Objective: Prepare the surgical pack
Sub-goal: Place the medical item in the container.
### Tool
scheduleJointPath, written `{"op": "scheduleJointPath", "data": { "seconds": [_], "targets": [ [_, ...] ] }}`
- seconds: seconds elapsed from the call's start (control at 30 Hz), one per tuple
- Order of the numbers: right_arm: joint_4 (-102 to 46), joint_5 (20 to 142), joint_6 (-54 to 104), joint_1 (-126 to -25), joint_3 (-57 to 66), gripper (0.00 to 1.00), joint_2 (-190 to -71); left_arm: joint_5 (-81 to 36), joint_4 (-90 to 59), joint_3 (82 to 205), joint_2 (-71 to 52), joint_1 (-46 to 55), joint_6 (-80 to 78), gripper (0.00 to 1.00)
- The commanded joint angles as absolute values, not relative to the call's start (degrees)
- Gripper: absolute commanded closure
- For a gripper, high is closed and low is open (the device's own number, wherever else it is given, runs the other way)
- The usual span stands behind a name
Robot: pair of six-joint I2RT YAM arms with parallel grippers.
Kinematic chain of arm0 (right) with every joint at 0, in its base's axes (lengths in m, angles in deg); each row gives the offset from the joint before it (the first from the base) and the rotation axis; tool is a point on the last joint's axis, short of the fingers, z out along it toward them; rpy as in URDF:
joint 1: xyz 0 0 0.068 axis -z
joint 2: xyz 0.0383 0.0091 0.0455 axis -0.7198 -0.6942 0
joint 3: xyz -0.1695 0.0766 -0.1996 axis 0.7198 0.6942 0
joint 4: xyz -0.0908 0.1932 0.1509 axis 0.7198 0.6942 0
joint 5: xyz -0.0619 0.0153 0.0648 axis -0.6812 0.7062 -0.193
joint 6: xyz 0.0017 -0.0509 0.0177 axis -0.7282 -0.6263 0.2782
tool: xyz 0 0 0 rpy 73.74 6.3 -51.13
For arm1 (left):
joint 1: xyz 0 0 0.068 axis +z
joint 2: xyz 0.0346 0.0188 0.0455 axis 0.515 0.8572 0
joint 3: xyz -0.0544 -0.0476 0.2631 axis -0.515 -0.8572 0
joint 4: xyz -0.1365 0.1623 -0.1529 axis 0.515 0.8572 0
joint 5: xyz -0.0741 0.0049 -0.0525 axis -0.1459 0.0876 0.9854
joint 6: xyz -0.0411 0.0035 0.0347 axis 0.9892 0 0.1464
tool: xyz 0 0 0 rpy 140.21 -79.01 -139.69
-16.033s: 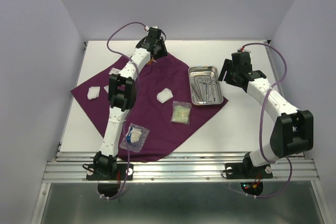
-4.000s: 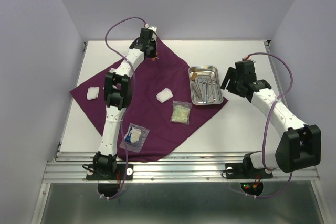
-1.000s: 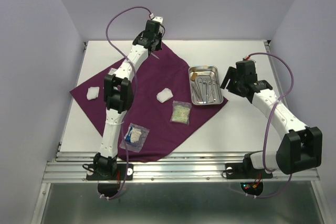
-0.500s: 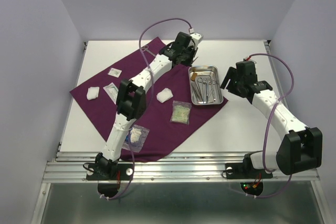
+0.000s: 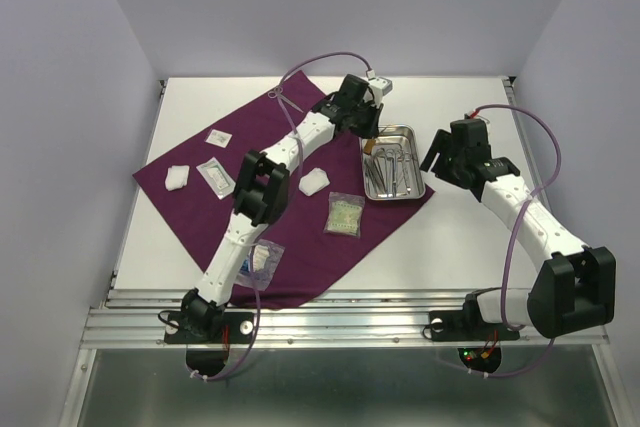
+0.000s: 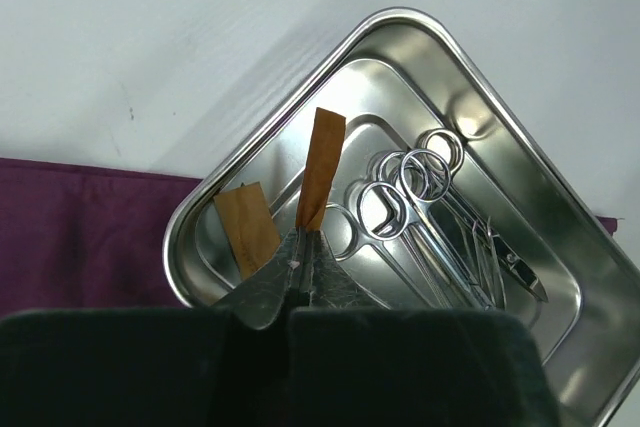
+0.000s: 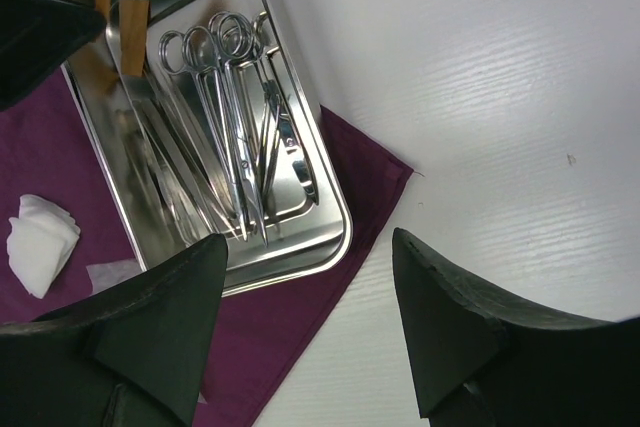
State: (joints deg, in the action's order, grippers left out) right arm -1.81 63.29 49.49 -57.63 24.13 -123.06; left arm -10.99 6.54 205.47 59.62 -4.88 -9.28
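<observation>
Swinging over from the top corner of the dark-purple square cloth (image 5: pixel 300 237), your left gripper (image 6: pixel 298 259) hangs above the small shiny rectangular steel tray (image 6: pixel 470 112), right of centre, pinching a thin tan strip (image 6: pixel 322 162). Your right gripper (image 7: pixel 308 247), jaws spread and empty, waits beside it. Release likely follows.

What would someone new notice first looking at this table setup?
The dark purple cloth across the white table stands out, with a shiny steel tray of scissors on its right corner. Over that tray's far end the left gripper is shut on a thin brown strip; the right gripper stands open beside it.
</observation>
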Motion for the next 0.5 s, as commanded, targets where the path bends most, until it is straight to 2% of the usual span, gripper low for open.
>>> {"op": "scheduleJointPath", "data": {
  "seconds": [0.0, 0.07, 0.1, 0.23, 0.27, 0.47],
  "targets": [
    [-3.75, 63.07, 49.36, -57.37, 23.51, 0.28, -121.27, -8.65, 3.65, 209.94, 60.44, -4.95, -7.72, 1.00],
    [-3.83, 62.89, 49.01, -57.37, 23.87, 0.28, -120.91, -8.56, 3.30, 211.09, 61.15, -4.95, -6.75, 1.00],
    [-3.75, 62.72, 48.92, -57.37, 23.87, 0.27, -120.65, -8.48, 3.29, 211.44, 61.67, -4.95, -6.66, 0.89],
    [-3.48, 62.36, 48.74, -57.37, 24.39, 0.27, -120.03, -8.39, 3.29, 211.88, 61.85, -4.95, -6.05, 0.57],
    [-3.48, 62.36, 48.74, -57.37, 24.57, 0.27, -119.95, -8.30, 3.29, 211.88, 61.50, -4.95, -6.04, 0.53],
    [-3.57, 62.71, 48.83, -57.37, 24.75, 0.27, -120.12, -8.39, 3.73, 211.53, 58.35, -4.95, -6.48, 0.53]
  ]
}}
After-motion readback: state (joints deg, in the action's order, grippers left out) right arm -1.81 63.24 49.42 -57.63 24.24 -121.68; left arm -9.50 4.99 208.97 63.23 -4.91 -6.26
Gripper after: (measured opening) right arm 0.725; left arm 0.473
